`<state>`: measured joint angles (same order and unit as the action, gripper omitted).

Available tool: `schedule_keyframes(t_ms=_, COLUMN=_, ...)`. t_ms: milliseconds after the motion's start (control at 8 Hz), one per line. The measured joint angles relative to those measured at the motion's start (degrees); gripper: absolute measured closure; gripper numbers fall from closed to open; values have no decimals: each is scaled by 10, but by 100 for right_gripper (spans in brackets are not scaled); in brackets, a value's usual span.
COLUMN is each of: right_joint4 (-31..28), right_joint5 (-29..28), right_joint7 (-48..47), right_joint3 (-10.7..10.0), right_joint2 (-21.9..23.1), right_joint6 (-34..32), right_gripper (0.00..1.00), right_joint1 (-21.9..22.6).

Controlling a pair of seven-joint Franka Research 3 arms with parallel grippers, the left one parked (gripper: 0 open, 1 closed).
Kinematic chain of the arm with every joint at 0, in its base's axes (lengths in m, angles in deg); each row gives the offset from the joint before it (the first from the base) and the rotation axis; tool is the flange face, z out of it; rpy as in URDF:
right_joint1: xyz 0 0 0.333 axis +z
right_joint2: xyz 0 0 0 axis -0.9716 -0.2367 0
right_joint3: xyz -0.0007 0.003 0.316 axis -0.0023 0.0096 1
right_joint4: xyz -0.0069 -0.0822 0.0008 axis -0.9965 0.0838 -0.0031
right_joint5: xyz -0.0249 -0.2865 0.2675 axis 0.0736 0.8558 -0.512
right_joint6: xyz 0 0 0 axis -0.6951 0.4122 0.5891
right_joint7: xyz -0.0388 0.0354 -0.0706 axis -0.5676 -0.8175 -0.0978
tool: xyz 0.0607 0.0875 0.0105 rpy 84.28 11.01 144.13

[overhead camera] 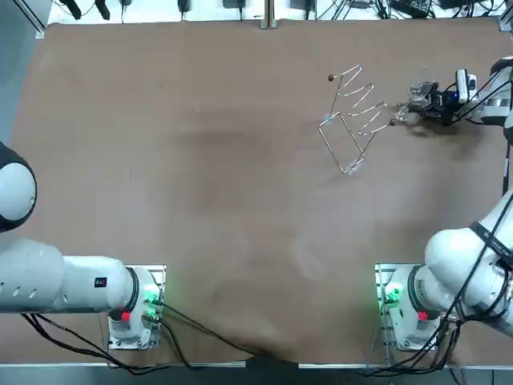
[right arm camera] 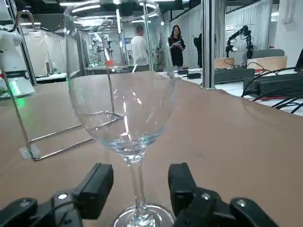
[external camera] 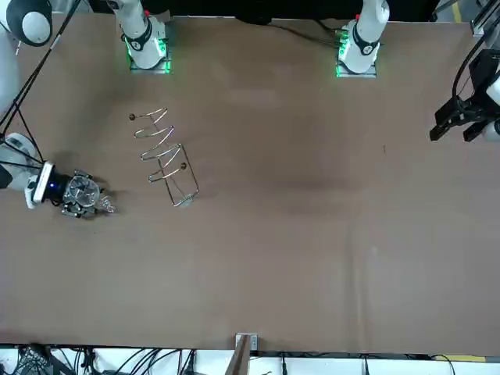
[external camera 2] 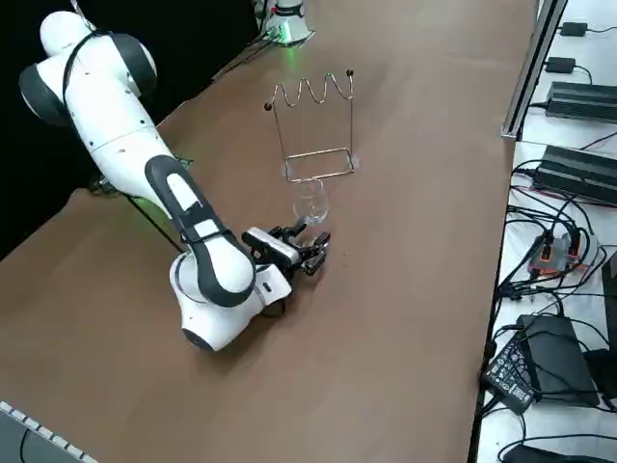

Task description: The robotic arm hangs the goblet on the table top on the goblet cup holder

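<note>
Straddling the goblet stem, right gripper sits low, jaws open and gripping nothing; stem stands upright between them, holder just beyond the bowl.

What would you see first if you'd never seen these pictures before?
A clear wine glass stands upright on the brown table, its stem between the open fingers of the right gripper. Just beside it stands a wire rack, with nothing hanging on it.
</note>
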<state>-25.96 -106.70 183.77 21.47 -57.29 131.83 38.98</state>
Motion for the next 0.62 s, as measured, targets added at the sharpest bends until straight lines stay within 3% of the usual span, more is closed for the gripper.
schedule_keyframes(t_ms=625, right_joint4=15, right_joint5=0, right_joint7=2, right_joint3=7, right_joint2=-19, right_joint6=0, right_gripper=31, right_joint1=10)
